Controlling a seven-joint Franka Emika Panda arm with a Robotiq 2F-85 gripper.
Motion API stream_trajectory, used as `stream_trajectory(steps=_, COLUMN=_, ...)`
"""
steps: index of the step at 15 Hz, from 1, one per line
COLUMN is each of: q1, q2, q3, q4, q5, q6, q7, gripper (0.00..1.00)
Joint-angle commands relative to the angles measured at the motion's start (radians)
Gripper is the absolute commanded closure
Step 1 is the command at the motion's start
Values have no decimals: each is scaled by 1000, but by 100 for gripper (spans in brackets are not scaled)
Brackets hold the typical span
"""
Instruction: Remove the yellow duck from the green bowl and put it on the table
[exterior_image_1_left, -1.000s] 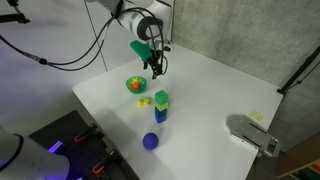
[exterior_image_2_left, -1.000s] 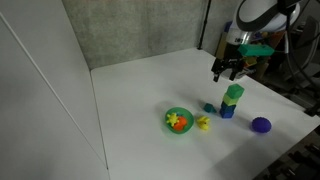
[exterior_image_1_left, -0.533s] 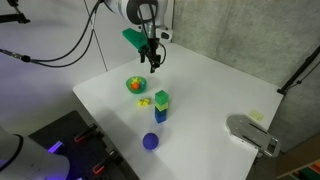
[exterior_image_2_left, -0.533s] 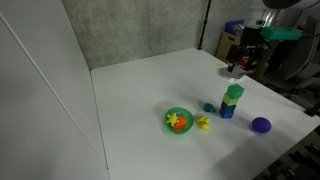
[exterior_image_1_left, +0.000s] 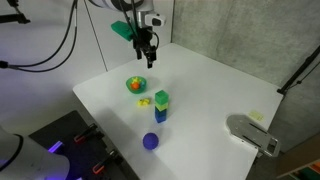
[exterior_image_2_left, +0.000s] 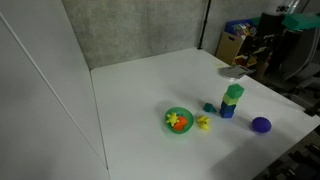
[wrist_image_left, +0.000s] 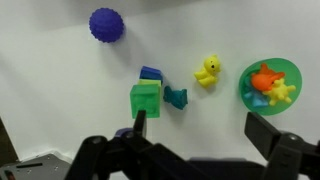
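Note:
The yellow duck (wrist_image_left: 208, 70) lies on the white table (wrist_image_left: 60, 90) just beside the green bowl (wrist_image_left: 291, 68), outside it. It shows the same way in both exterior views (exterior_image_1_left: 144, 101) (exterior_image_2_left: 203, 123), next to the bowl (exterior_image_1_left: 128, 88) (exterior_image_2_left: 186, 129). The bowl holds an orange item and a small yellow star-like piece. My gripper (wrist_image_left: 205, 130) is open and empty. It hangs high above the table near the blocks, well clear of the duck and the bowl.
A green cube (wrist_image_left: 146, 99) stands on a yellow-green cube on a blue cube (wrist_image_left: 151, 74) near the duck, with a small teal piece (wrist_image_left: 176, 97) beside them. A purple ball (exterior_image_1_left: 150, 141) lies toward the front edge. A grey device (exterior_image_1_left: 252, 133) sits at one table corner.
My gripper has risen and moved toward the front side of the table, still open. The duck, bowl and blocks have not moved.

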Motion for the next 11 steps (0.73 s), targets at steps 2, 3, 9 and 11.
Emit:
stream_trajectory(steps=2, q1=0, q2=-116, q3=28, q4=-72, q5=-66, q6=-8, q7=116, gripper=0)
stream_trajectory(steps=3, q1=-2, q2=-130, q3=33, q4=-81, q5=-70, q6=-6, q7=126, gripper=0)
stream_trajectory(steps=9, q1=-6, q2=-142, q3=41, q4=-93, q5=-45, q6=-2, q7=102, gripper=0)
stream_trajectory(steps=11, q1=-7, q2=-151, q3=42, q4=-102, q5=-45, q6=-2, q7=102, gripper=0)
